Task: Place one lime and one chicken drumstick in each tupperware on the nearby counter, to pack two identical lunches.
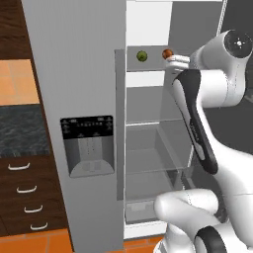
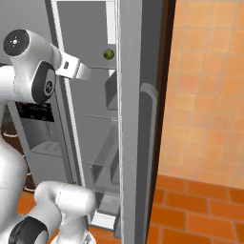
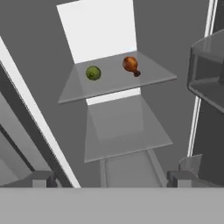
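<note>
Sitting on the fridge's glass shelf [image 3: 113,83], upper centre of the hand view, were the lime [image 3: 93,72] and drumstick [image 3: 130,64]. The fingers [image 3: 112,178] stood wide apart, empty. The lime looked firm, round and roll-prone, best pinched across its middle.

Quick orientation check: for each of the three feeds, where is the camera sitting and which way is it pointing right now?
Left base view: behind the arm on its left, facing the open fridge; the white arm rises lower right toward the lime and chicken drumstick.
Right base view: behind on the right, looking past the fridge door edge; arm at left, lime visible.
Hand view: on the hand, looking along the open gripper at the shelf with both foods.
All three share the lime.
</note>
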Robot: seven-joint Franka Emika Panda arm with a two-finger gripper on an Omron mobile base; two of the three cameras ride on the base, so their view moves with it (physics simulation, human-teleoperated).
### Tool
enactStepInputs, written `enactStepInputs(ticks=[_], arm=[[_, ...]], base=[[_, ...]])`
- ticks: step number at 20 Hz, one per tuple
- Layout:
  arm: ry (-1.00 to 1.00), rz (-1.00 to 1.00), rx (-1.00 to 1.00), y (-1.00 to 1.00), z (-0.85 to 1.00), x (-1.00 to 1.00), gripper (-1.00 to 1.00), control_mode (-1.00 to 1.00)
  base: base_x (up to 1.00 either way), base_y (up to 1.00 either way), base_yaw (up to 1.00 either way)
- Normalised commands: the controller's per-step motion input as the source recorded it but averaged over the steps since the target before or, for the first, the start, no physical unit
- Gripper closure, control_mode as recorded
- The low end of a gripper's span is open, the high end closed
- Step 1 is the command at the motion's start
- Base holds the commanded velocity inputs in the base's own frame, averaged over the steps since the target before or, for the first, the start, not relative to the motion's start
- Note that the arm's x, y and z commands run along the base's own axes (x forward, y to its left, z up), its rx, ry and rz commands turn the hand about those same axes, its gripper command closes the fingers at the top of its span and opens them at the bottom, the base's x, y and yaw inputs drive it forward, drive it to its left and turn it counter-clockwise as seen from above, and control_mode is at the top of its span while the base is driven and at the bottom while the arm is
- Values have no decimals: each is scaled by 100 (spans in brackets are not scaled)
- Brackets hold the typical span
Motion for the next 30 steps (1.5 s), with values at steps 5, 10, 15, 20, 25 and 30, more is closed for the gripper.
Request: enactStepInputs(ticks=[5,10,15,20,25,30], arm=[[-10,-2,-7,-4,44,75,-100,-100],[0,-3,-14,-23,-20,97,-100,-100],[1,-1,-11,-30,-31,100,-100,-100],[0,0,-6,-37,-20,96,-100,-100],[1,0,-1,-28,0,100,-100,-100],[7,0,0,-29,-6,80,-100,-100]], base=[[0,0,0],[0,0,0],[0,0,0],[0,0,0],[0,0,0],[0,0,0]])
